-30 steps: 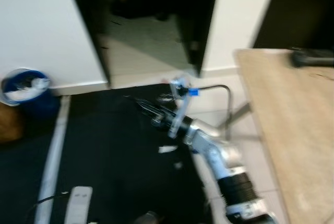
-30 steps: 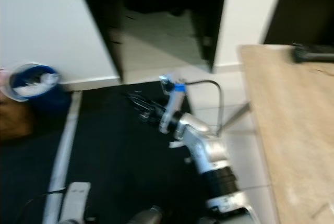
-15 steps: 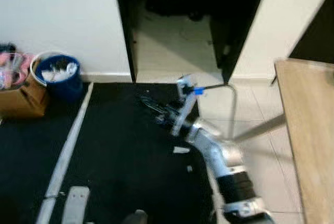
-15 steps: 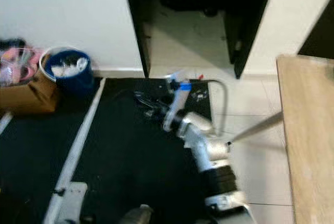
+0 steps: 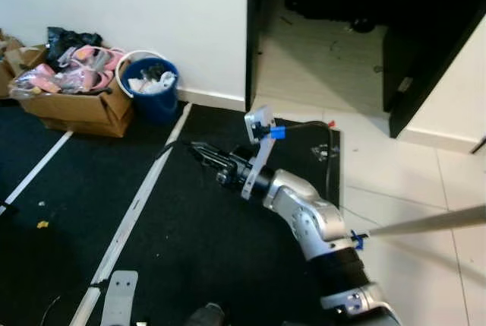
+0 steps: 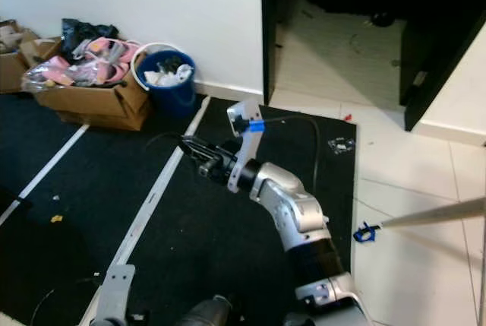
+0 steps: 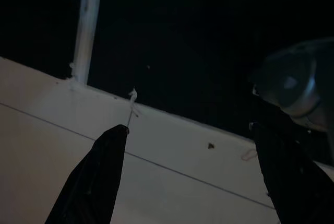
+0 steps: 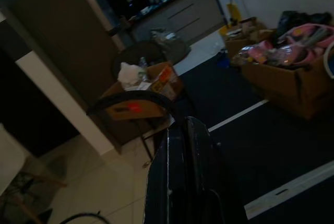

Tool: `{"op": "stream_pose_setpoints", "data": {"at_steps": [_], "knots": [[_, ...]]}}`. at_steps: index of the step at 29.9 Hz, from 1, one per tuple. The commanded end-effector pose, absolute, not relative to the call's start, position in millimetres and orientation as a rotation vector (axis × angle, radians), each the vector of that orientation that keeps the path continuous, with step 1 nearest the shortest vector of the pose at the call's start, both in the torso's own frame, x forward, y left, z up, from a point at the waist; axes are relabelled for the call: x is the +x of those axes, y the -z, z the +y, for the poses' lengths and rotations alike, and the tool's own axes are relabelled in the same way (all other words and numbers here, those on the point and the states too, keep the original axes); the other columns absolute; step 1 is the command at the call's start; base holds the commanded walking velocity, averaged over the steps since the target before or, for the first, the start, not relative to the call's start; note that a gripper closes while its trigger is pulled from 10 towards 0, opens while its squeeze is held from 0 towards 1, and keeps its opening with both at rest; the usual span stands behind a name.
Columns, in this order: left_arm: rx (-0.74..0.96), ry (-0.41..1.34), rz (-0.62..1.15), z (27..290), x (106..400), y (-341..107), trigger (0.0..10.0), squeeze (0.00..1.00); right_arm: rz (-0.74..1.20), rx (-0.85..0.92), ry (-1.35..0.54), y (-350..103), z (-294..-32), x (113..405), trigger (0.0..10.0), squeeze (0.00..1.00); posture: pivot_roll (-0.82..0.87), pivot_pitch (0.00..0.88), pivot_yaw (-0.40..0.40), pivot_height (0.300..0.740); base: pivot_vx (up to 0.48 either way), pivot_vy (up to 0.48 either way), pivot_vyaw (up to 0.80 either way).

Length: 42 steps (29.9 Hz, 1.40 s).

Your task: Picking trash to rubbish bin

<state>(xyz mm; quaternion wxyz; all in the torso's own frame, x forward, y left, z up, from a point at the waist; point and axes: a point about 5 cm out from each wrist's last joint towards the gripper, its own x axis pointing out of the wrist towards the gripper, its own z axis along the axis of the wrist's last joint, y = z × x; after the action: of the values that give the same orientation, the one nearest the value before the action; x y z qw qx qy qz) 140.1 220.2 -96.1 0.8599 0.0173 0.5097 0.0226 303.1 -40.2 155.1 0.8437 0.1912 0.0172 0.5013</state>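
The blue rubbish bin [image 5: 152,92] stands against the white wall, with white scraps inside it. My right gripper [image 5: 203,152] is stretched forward above the black mat, some way short of the bin and to its right. Its black fingers [image 8: 182,182] lie pressed together, shut, and a thin, curved black strip is held between them. A small yellow scrap [image 5: 42,224] lies on the mat at the left. My left gripper [image 7: 188,127] hangs low over the mat's edge, its fingers [image 7: 99,177] spread wide and open.
A cardboard box [image 5: 80,102] piled with pink things sits left of the bin. White lines [image 5: 137,212] cross the black mat. An open dark doorway [image 5: 326,30] lies ahead on the right. A blue clip [image 6: 364,232] and a metal rod [image 5: 425,221] lie over the tiles.
The camera has swung left: the bin and the box now sit further into the picture, and the wooden table has left it. The right arm stays stretched forward, fingers shut.
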Motion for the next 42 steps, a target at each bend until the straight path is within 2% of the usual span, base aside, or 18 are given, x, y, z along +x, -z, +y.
{"op": "stream_pose_setpoints", "data": {"at_steps": [1, 34, 42], "knots": [[0.049, -0.051, 1.08, 223, 137, 97, 10.0, 0.0, 0.037, 0.402, -1.073, -154, -36, 301, 10.0, 0.0, 0.04, 0.093, 0.037, 0.74, 0.0, 0.0, 0.73], [0.056, -0.054, 1.074, 233, 141, 93, 10.0, 0.0, 0.067, 0.341, -1.067, -144, -35, 302, 10.0, 0.0, 0.06, 0.075, 0.033, 0.74, 0.0, 0.0, 0.71], [0.051, -0.056, 1.073, 233, 140, 93, 10.0, 0.0, 0.08, 0.307, -1.011, -141, -36, 307, 10.0, 0.0, 0.06, 0.082, 0.034, 0.74, 0.278, 0.0, 0.05]]}}
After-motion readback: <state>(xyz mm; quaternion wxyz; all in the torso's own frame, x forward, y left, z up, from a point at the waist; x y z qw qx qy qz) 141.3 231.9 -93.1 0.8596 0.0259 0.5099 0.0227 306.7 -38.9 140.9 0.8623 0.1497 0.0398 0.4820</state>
